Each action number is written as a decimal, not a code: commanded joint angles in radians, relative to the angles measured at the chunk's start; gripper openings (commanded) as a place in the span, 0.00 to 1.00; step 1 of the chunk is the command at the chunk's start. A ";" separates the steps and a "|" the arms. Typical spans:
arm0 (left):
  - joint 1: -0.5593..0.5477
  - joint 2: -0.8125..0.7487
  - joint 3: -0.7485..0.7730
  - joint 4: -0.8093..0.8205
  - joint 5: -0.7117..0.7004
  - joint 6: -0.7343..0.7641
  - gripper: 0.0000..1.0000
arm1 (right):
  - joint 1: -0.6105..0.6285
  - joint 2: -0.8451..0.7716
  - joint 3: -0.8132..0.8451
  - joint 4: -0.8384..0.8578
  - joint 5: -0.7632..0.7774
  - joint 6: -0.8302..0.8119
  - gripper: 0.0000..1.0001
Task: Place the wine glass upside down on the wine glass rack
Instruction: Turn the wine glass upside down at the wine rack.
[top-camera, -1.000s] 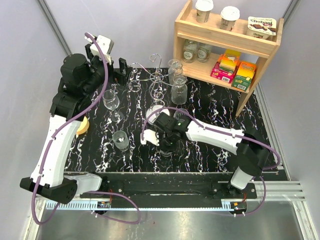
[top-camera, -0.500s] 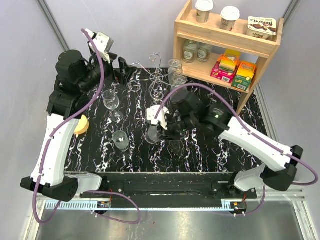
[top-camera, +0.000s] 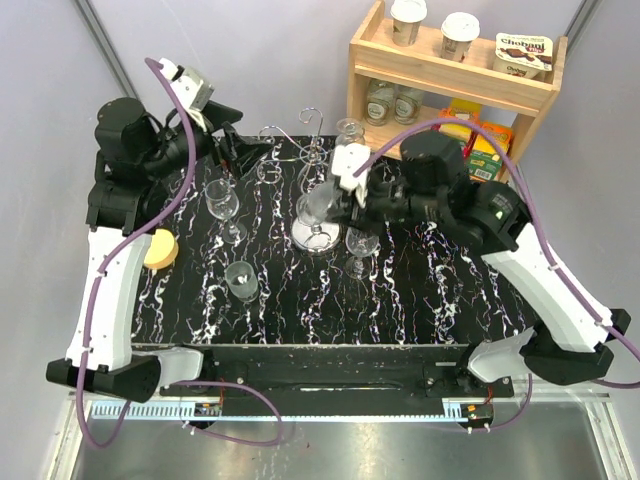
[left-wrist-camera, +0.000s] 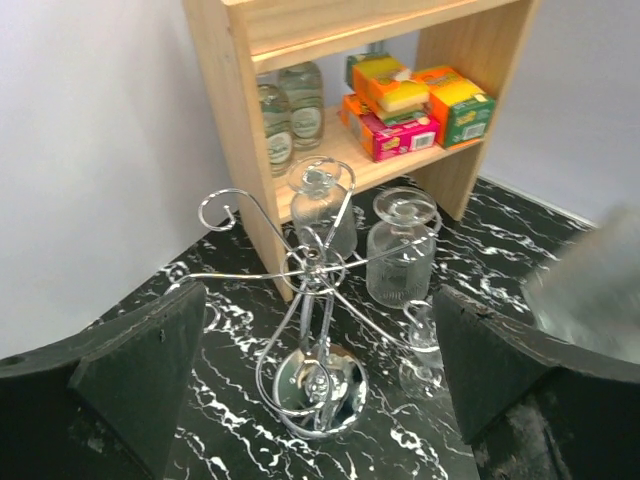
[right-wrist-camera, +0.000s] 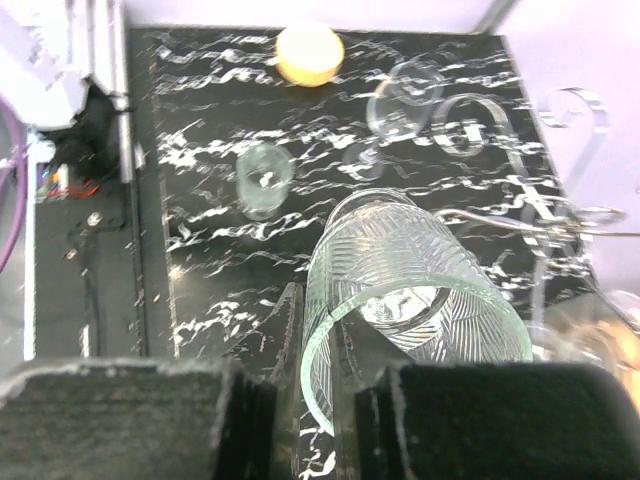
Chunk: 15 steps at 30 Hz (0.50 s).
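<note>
- Since 1 second ago my right arm has swung up from the near middle of the table (top-camera: 440, 300). The wine glass (top-camera: 316, 206) has come with it, off the marble top to just beside the wine glass rack (top-camera: 305, 240).
- My right pincer (top-camera: 338, 198) is narrow, nipped on the ribbed wall of that glass at its rim. In the right wrist view the mouth faces the camera and the bowl points toward the rack's curled wires.
- It sits tilted in my grip, not yet hung upside down. I cannot tell whether it touches a wire.
- My left pincer (left-wrist-camera: 318, 300) is wide and holds nothing, hanging at the far left and looking straight at the rack.
- 2 ribbed glasses (left-wrist-camera: 400, 255) hang mouth down on the rack's far side, toward the wooden shelf (top-camera: 450, 85).
- On the table, 1 stemmed glass (top-camera: 222, 200) stands left of the rack, 1 short glass (top-camera: 241, 280) stands nearer, and 1 small glass (top-camera: 360, 243) stands just right of the rack's base.
- 1 yellow disc (top-camera: 158, 248) lies at the left edge.
</note>
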 joint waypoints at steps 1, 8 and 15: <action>0.069 -0.015 -0.051 0.143 0.310 -0.094 0.99 | -0.104 0.016 0.155 0.159 0.028 0.060 0.00; 0.089 -0.017 -0.226 0.568 0.539 -0.385 0.99 | -0.159 0.086 0.299 0.171 -0.116 0.156 0.00; 0.077 0.032 -0.265 0.750 0.581 -0.500 0.99 | -0.184 0.165 0.405 0.173 -0.229 0.222 0.00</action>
